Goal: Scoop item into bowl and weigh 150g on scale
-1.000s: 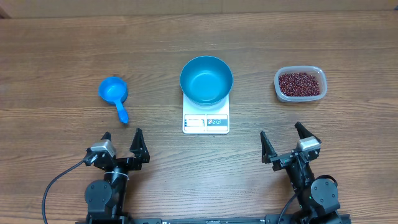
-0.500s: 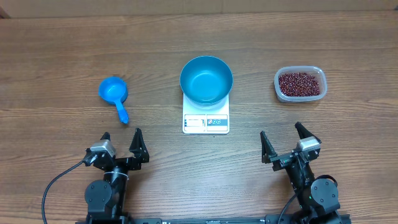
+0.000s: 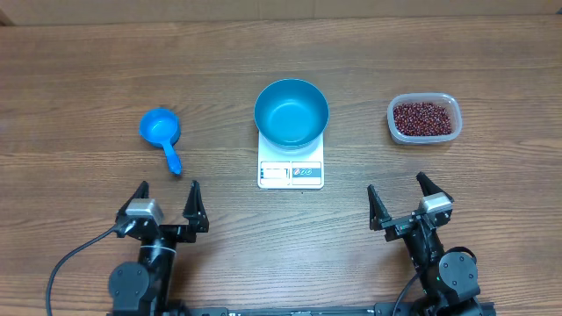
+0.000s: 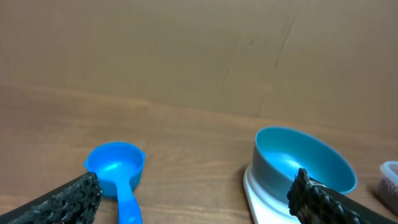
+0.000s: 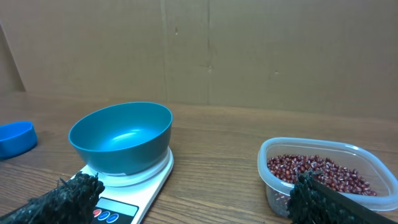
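Wood worktop (image 3: 88, 70): brown grain; right arm parked at its 6 o'clock edge, left arm moving up from there.
Left claw (image 3: 167, 189): jaws spread wide, nothing between them; sits toward 7 o'clock of the worktop.
Right claw (image 3: 396, 186): jaws spread wide, empty; sits toward 5 o'clock.
Scoop (image 3: 161, 129): small, blue, lying flat near the left claw, at its 12 o'clock.
Scoop axis: runs roughly 12 to 6; cup at the far end, handle tip at the near end, pointing back at the left claw.
Scale (image 3: 291, 172): white, at the worktop's centre; display and buttons on the near edge, reading too small to tell.
Bowl (image 3: 291, 112): teal, seated on the scale's far part, overhanging its sides; empty.
Tub (image 3: 391, 117): clear plastic, well apart from the bowl at its 3 o'clock.
Beans (image 3: 425, 118): dark red-brown heap inside the tub, at 1 o'clock from the right claw.
Step, judged: no beans in the bowl yet; scoop untouched.
Key relation, judged: left arm is nearer the scoop and should take the handle across its 12-to-6 line; beans lie on the far side of the bowl from it.
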`<act>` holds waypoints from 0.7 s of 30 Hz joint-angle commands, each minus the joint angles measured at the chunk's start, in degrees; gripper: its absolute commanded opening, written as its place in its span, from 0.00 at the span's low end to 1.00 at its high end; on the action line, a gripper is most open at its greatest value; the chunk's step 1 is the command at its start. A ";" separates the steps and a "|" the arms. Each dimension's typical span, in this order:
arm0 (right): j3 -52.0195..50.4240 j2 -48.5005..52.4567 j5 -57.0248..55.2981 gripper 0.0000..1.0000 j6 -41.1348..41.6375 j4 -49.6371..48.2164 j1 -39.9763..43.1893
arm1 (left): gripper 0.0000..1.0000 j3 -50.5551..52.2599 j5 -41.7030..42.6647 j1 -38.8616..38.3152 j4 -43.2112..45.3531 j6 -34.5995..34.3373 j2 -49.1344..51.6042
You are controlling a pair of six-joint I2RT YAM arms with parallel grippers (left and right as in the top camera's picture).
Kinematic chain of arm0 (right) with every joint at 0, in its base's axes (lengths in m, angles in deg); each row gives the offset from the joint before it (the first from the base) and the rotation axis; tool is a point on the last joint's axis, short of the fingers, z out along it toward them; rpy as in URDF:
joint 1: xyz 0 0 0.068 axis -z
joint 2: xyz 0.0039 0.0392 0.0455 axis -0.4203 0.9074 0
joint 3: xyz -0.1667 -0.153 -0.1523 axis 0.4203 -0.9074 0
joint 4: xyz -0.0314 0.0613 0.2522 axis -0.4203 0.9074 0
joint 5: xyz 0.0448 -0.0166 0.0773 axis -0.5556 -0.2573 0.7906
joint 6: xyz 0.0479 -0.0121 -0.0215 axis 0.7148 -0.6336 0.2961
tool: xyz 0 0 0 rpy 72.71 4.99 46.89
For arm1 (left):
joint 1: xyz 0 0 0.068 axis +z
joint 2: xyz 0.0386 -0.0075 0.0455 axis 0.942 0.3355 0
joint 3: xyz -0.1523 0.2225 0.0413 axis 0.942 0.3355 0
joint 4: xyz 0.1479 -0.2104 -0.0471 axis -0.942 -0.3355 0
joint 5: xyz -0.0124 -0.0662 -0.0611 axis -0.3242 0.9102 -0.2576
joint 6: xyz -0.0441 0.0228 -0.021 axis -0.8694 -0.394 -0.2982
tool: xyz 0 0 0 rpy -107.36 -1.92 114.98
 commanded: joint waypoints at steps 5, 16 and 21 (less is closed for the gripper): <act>-0.61 -0.42 -0.59 1.00 0.11 -0.20 0.42 | 0.99 -8.24 0.37 0.35 -2.08 2.32 1.66; -0.61 -0.42 -0.59 1.00 0.11 -0.20 0.42 | 0.99 -29.49 0.37 0.37 -11.47 2.43 25.62; -0.61 -0.42 -0.59 1.00 0.11 -0.20 0.42 | 1.00 -46.36 -2.60 0.37 -23.39 3.67 40.50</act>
